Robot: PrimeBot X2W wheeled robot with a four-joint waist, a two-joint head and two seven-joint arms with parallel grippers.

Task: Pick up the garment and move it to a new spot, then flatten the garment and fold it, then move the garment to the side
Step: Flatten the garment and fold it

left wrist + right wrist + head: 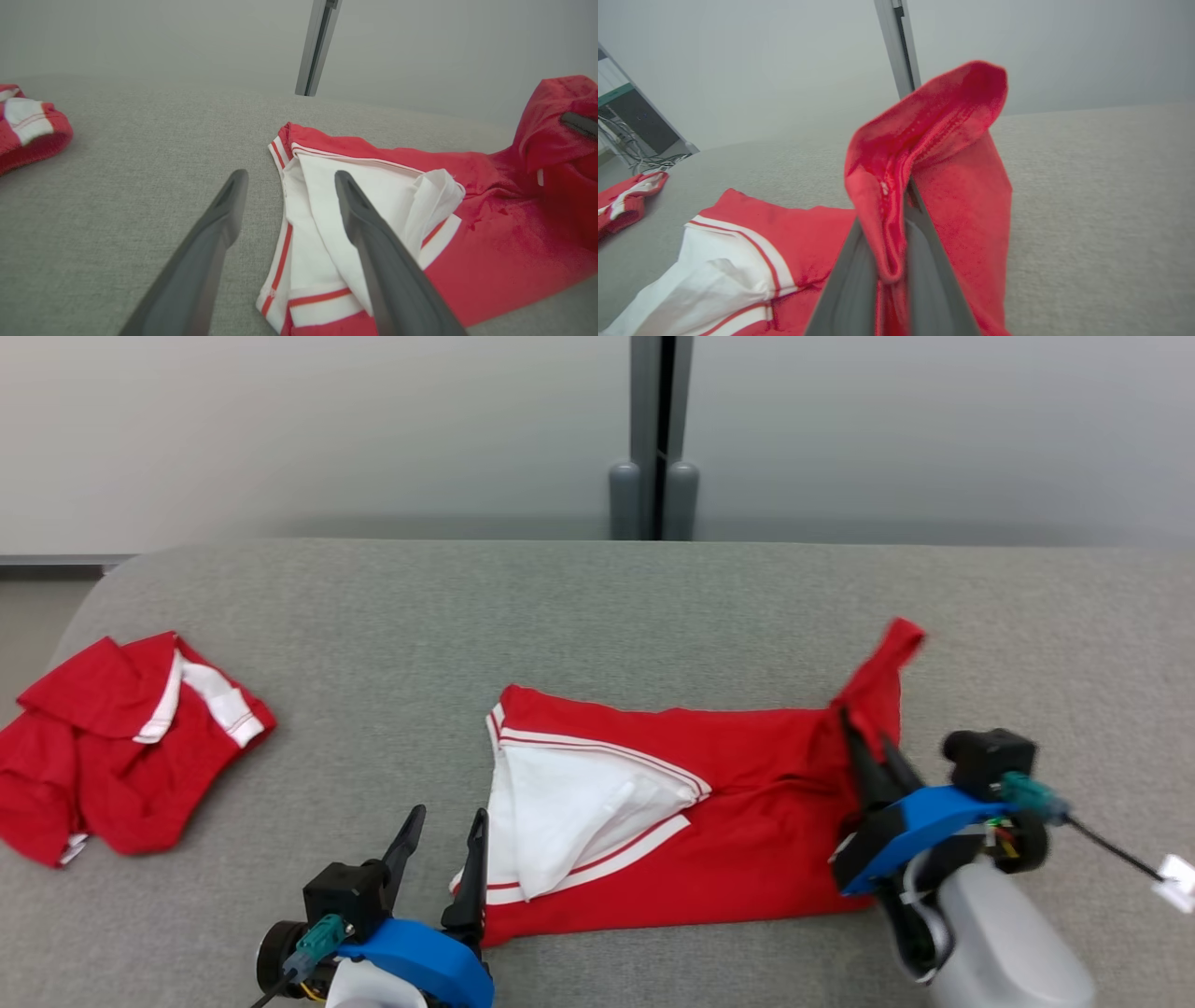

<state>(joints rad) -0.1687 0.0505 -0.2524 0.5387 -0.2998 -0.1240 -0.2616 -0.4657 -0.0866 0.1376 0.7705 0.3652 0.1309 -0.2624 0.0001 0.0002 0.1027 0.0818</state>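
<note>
Left claw (pixel 449 814) agape | garment (pixel 747 821) long axis left-right | right claw (pixel 866 733) pinching end

You have open worktop (pixel 392 635) between the spread garment (pixel 747 821) and the second red garment (pixel 121 756) at the far left, so a gripper can pass there. Behind the spread garment the surface runs bare to the back edge, and a grey post (pixel 653 439) stands beyond it. The left gripper (pixel 449 814), jaws apart, sits at the garment's left edge. The right gripper (pixel 864 728) pinches a raised fold at its right end, blocking that side. Further right the worktop is bare.
</note>
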